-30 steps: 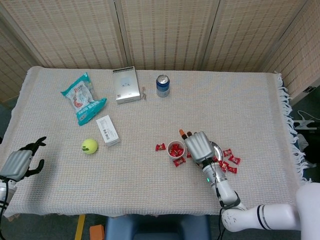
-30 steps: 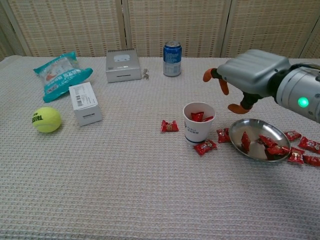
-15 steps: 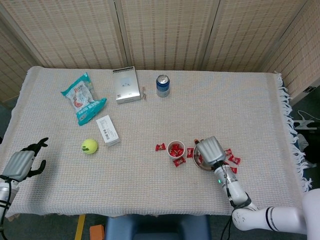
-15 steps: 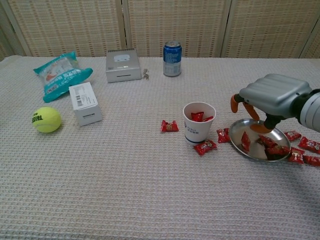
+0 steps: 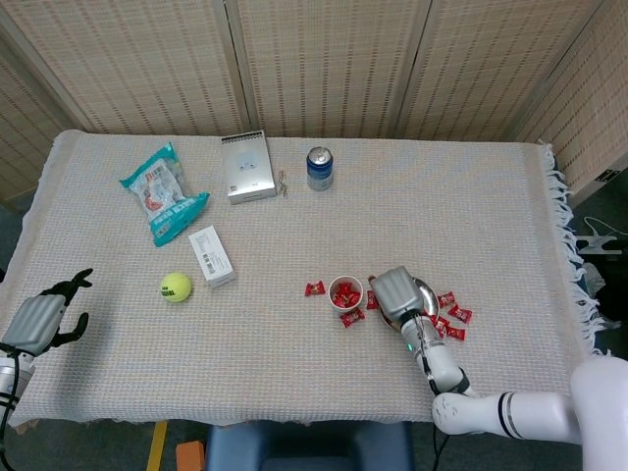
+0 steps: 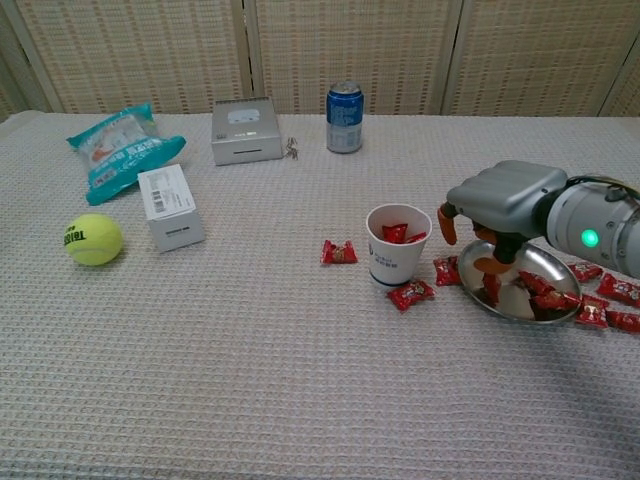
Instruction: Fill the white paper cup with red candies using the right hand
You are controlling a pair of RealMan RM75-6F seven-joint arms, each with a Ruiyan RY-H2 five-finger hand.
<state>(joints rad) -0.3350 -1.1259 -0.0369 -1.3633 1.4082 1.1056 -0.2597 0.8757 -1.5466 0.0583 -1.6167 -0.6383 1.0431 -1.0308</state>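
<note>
**Right hand low over the candy dish, beside the cup**

The white paper cup (image 6: 398, 244) is seen upright on the table (image 6: 300, 380), right of centre, with several red candies (image 6: 398, 234) already inside. Loose red candies are noted around it: one to its left (image 6: 338, 252), one at its base (image 6: 411, 293), one between cup and dish (image 6: 446, 270).

A metal dish (image 6: 535, 262) is seen just right of the cup, holding more candies (image 6: 545, 296); others are scattered beyond its far rim (image 6: 612, 290).

The right hand (image 6: 500, 205) is positioned over the dish's far-left edge, fingers curled downward, orange fingertips (image 6: 447, 227) pointing toward the dish. Whether a candy is pinched cannot be told. In the head view the hand (image 5: 392, 291) is seen close beside the cup (image 5: 345, 293).

The left hand (image 5: 41, 316) is held at the table's left edge, fingers apart, nothing in it.

Elsewhere: tennis ball (image 6: 92, 239), small white box (image 6: 170, 206), teal snack bag (image 6: 124, 140), grey box (image 6: 245, 130), blue can (image 6: 344, 103).
</note>
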